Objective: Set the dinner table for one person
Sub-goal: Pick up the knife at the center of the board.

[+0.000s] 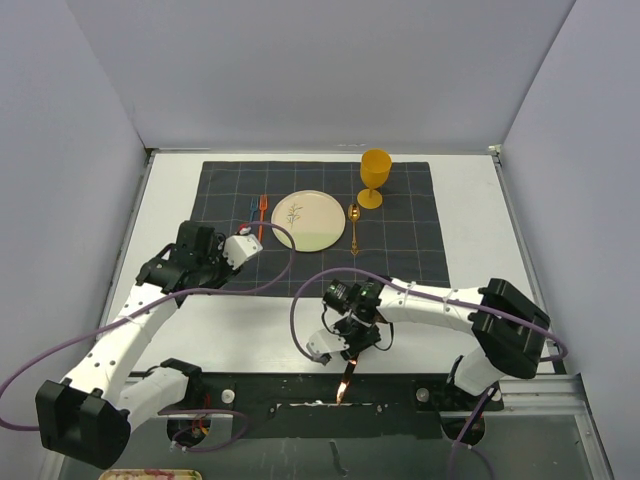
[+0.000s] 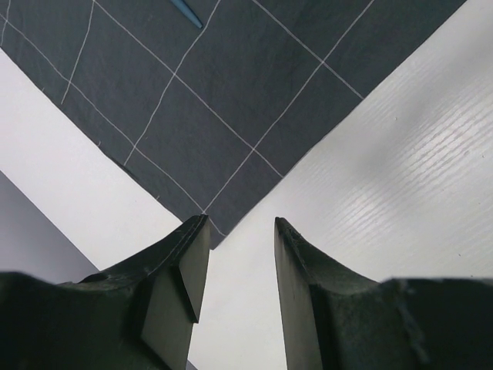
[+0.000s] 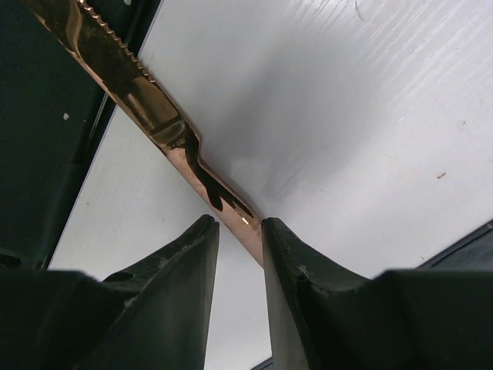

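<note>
On the white dinner table (image 1: pixel 470 215) lies a dark gridded placemat (image 1: pixel 410 240). It carries a cream plate (image 1: pixel 308 220), a yellow goblet (image 1: pixel 376 178), a gold spoon (image 1: pixel 354 228) right of the plate, and an orange fork (image 1: pixel 262 215) beside a blue utensil (image 1: pixel 253 210) on the left. A copper knife (image 1: pixel 346 378) (image 3: pixel 154 116) lies near the table's front edge. My right gripper (image 1: pixel 352 350) (image 3: pixel 239 223) straddles its handle, open, with a gap at one finger. My left gripper (image 1: pixel 205 262) (image 2: pixel 240 223) hangs open and empty over the placemat's (image 2: pixel 231 92) near-left corner.
A black base plate (image 1: pixel 400 395) runs along the near edge, and the knife's blade reaches over it. Purple cables (image 1: pixel 300 300) loop from both arms across the white surface. Grey walls close in the left, right and far sides.
</note>
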Available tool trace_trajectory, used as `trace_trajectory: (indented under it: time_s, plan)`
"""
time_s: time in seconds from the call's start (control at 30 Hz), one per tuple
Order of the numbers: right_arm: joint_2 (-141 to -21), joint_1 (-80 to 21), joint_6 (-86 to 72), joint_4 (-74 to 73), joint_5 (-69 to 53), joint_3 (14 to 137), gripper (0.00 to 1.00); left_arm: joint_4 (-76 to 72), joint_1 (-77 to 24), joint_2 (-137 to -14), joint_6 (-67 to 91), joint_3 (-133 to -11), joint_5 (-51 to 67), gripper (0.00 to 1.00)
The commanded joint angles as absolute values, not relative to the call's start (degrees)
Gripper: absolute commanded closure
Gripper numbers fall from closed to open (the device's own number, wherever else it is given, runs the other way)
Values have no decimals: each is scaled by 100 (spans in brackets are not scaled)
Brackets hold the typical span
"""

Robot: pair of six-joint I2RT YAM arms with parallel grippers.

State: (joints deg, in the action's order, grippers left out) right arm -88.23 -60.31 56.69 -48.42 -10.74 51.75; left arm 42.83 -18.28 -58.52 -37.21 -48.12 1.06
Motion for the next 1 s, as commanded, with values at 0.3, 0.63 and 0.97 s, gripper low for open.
trace_trajectory:
  time_s: [0.3,0.63,0.97]
  plan:
    - [-9247,-6008,6180,-4606,-954,5130,67,3830,-1846,-5719,-3829,-4685,40,62]
    - [-9456,-6014,6181,-4616,-732,5029,67,3695,-1846,-5701,-3866,-4518,52,62]
    - [-9622,-6056,5567,-4676,-995,5167,76,3561,-1846,-5714,-3949,-4334,50,62]
